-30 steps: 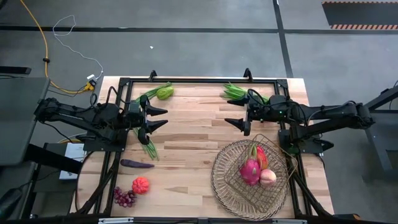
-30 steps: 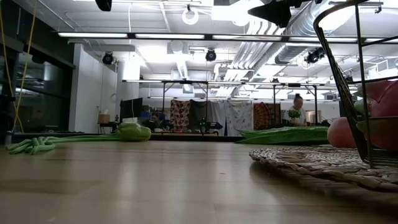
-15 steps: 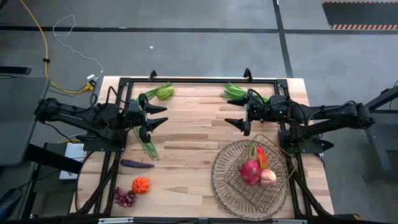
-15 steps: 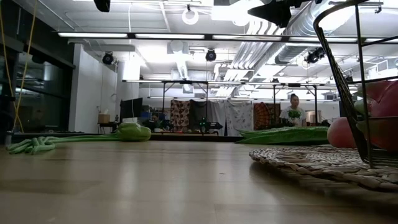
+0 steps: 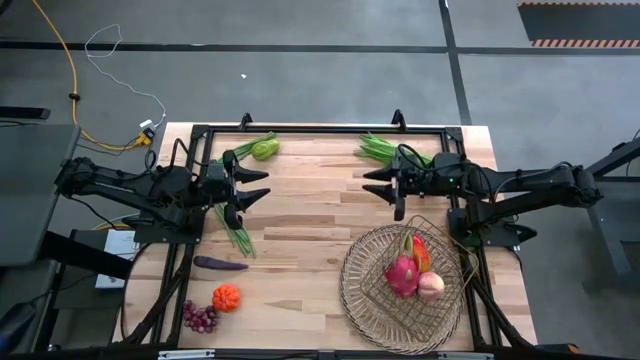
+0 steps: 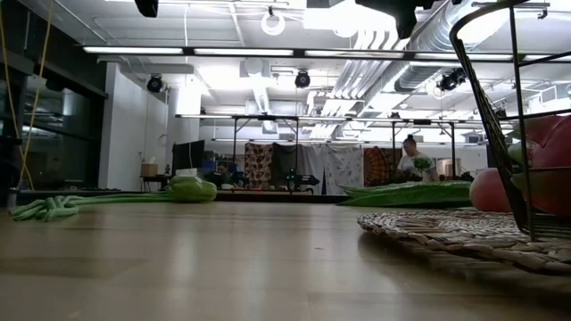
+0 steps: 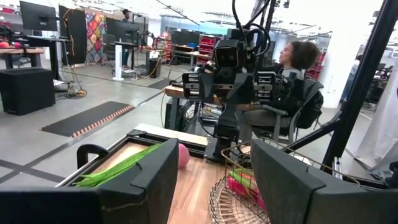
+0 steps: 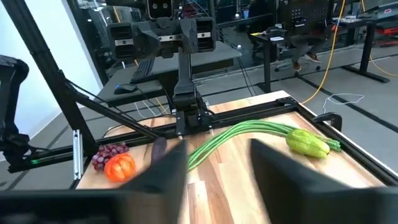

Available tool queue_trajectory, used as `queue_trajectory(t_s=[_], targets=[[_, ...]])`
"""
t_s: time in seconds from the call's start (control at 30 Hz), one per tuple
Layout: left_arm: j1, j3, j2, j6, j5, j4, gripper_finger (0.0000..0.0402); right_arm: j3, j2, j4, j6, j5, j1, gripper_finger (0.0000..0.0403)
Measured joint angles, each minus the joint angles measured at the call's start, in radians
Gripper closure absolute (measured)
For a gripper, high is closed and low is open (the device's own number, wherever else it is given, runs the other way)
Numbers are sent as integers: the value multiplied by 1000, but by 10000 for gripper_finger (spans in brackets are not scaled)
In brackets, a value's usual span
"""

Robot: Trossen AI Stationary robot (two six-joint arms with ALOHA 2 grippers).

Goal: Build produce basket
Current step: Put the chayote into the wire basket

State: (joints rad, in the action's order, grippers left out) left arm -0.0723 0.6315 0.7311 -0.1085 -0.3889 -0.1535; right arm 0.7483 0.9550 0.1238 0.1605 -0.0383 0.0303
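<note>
- High view: the basket (image 5: pixel 403 284) sits at the near right of the worktop (image 5: pixel 310 215), holding a dragon fruit (image 5: pixel 402 274), a peach (image 5: pixel 431 286) and a red pepper (image 5: pixel 420 252).
- Loose on the left: pumpkin (image 5: pixel 226 297), grapes (image 5: pixel 200 317), eggplant (image 5: pixel 220 264).
- Left end effector (image 5: pixel 258 187) hovers with fingers apart, empty.
- Right end effector (image 5: pixel 378 184) hovers near a bean bunch (image 5: pixel 376 149), fingers partly apart, empty.
- Low view: the basket is cropped; both end effectors are partly visible at the top edge.
- Right wrist view: own fingers blurred.
</note>
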Motion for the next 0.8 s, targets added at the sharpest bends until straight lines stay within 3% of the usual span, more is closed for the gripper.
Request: queue_trajectory(t_s=[0.07, 0.1, 0.4, 0.5, 0.63, 0.8], targets=[[0, 0, 0, 0, 0, 0, 211, 0, 0, 0, -17, 25, 0, 362], [0, 0, 0, 5, 0, 0, 211, 0, 0, 0, -28, 40, 0, 382], [0, 0, 0, 7, 0, 1, 208, 0, 0, 2, -4, 61, 0, 396], [11, 7, 0, -56, -5, 35, 192, 0, 0, 2, -4, 62, 0, 401], [76, 106, 42, -167, -13, 281, 146, 0, 0, 2, 4, 62, 0, 401], [251, 282, 154, -160, -39, 565, 77, 0, 0, 2, 17, 63, 0, 402]])
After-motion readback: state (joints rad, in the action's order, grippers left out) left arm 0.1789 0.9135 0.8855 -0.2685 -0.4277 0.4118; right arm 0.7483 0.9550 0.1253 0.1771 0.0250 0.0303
